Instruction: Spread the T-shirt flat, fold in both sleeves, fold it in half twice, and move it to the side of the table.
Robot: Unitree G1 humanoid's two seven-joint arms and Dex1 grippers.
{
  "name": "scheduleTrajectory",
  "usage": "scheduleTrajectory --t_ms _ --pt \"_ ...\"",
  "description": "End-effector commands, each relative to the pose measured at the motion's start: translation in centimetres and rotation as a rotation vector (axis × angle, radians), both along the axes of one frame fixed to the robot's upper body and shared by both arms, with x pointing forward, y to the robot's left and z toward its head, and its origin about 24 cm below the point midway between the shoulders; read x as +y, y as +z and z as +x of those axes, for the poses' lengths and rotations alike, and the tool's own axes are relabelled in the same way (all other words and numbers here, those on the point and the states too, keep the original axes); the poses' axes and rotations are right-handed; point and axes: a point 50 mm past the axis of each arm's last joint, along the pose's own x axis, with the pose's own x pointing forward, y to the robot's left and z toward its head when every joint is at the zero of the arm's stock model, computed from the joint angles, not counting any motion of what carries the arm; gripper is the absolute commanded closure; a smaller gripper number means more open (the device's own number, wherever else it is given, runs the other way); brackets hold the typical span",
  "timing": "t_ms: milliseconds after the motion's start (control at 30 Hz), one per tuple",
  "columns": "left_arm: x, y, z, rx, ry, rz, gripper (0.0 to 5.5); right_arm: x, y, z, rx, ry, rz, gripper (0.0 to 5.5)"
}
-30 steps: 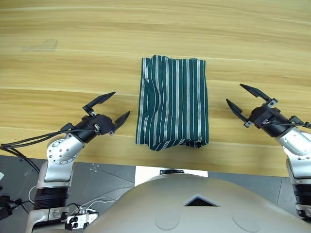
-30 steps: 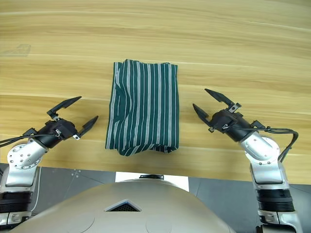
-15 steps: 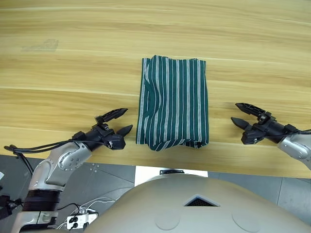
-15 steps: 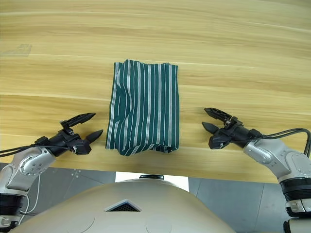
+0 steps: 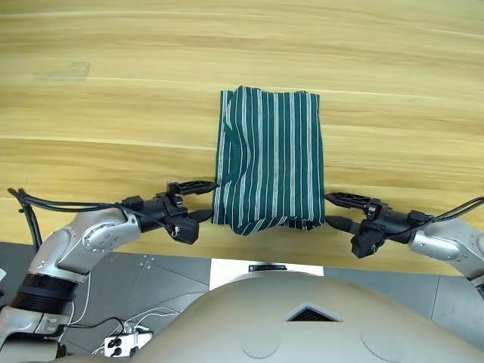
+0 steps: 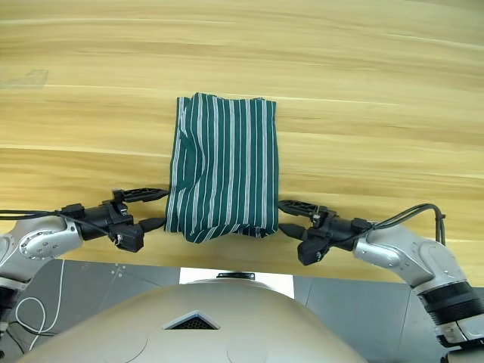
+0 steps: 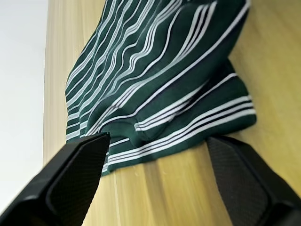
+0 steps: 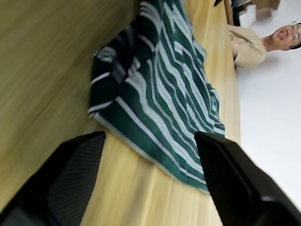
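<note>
The green T-shirt (image 5: 269, 155) with white stripes lies folded into a narrow rectangle on the wooden table (image 5: 113, 91), its near end close to the front edge. My left gripper (image 5: 203, 200) is open, low over the table, its tips at the shirt's near left corner (image 7: 141, 136). My right gripper (image 5: 336, 209) is open too, level with the near right corner (image 8: 108, 101). Neither gripper holds any cloth.
The table's front edge (image 5: 91, 240) runs just behind both wrists. Bare wood stretches to the left, right and far side of the shirt.
Both grippers have dropped toward the table and swung inward, from well out to either side to the near corners of the shirt. The shirt has not moved.
</note>
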Motion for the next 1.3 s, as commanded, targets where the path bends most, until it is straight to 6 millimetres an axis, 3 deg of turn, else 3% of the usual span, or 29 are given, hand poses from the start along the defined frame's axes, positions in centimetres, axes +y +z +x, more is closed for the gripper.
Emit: scheduleTrajectory --t_ms 33,233,533,567,1100,1200,1300 --pt "0.3 -1.9 -0.9 0.13 -0.059 0.096 1.66 -0.6 -2.2 -0.8 0.087 0.01 -0.127 1.94" --pt "-0.4 -2.9 -0.1 0.156 -0.089 0.087 1.66 0.0 -2.5 -0.7 0.094 0.028 -0.105 1.94" --pt "-0.9 -3.8 -0.5 0.204 -0.158 0.084 1.66 0.8 -2.9 -0.6 0.109 0.093 -0.11 1.94" --pt "-0.9 -3.9 -0.6 0.212 -0.166 0.084 1.66 0.9 -2.8 -0.7 0.115 0.108 -0.11 2.16" --pt "-1.1 -5.5 -1.0 0.271 -0.197 0.08 4.58 1.9 -3.5 0.8 0.099 0.096 -0.084 5.18" --pt "-1.0 -5.7 -1.0 0.273 -0.196 0.077 5.18 1.8 -3.6 0.9 0.098 0.089 -0.089 5.23" --pt "-1.0 -5.7 -0.8 0.273 -0.194 0.072 5.4 1.8 -3.5 1.2 0.09 0.081 -0.086 5.23"
